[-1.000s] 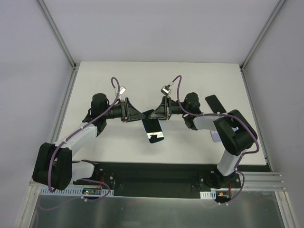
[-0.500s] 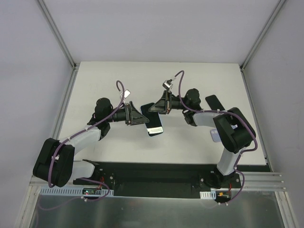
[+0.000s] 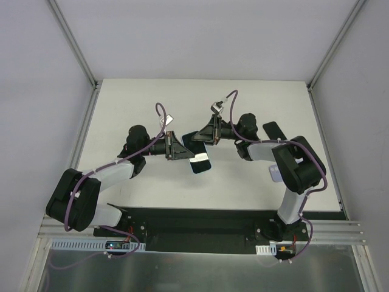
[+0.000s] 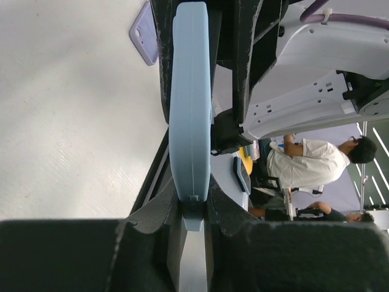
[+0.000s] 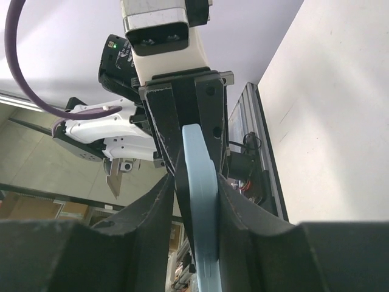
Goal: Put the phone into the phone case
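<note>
A light-blue phone case (image 3: 201, 173) with the phone's dark glossy face (image 3: 199, 163) showing in it hangs tilted above the table's middle, between both arms. My left gripper (image 3: 182, 152) comes at it from the left and is shut on it. In the left wrist view the case (image 4: 189, 91) stands edge-on, and my left gripper (image 4: 191, 196) presses both its sides. My right gripper (image 3: 198, 139) is opening around its far end from the right. In the right wrist view my right gripper (image 5: 197, 188) has its fingers loosely around the blue case (image 5: 200, 176).
A flat black slab (image 3: 275, 131) lies on the white table at the right. A lavender case (image 3: 275, 173) lies partly under the right arm and shows again in the left wrist view (image 4: 144, 33). A black strip (image 3: 213, 219) runs along the near edge.
My left gripper slid right and closed onto the cased phone. The phone moved slightly toward the back, with the right gripper still on it.
</note>
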`<state>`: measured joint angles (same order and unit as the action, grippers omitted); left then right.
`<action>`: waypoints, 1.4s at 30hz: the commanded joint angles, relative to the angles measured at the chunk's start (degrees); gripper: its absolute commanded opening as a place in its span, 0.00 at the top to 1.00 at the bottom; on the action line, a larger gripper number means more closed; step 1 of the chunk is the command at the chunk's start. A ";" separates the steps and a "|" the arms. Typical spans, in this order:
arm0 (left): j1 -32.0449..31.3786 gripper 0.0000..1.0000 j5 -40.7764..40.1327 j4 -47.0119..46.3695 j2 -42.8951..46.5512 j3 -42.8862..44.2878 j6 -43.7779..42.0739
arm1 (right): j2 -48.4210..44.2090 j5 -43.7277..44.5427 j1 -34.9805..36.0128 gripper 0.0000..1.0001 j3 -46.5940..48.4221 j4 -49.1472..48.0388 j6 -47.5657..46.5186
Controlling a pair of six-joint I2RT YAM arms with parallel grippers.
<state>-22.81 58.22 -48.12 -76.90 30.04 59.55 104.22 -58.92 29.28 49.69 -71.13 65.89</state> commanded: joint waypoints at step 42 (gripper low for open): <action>-1.27 1.00 12.18 61.74 8.00 21.11 -51.11 | -23.20 -6.21 1.92 0.11 7.52 56.81 -52.97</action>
<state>-23.33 64.47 14.39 -69.36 49.76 10.85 79.31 -62.04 30.61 54.08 -12.60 14.72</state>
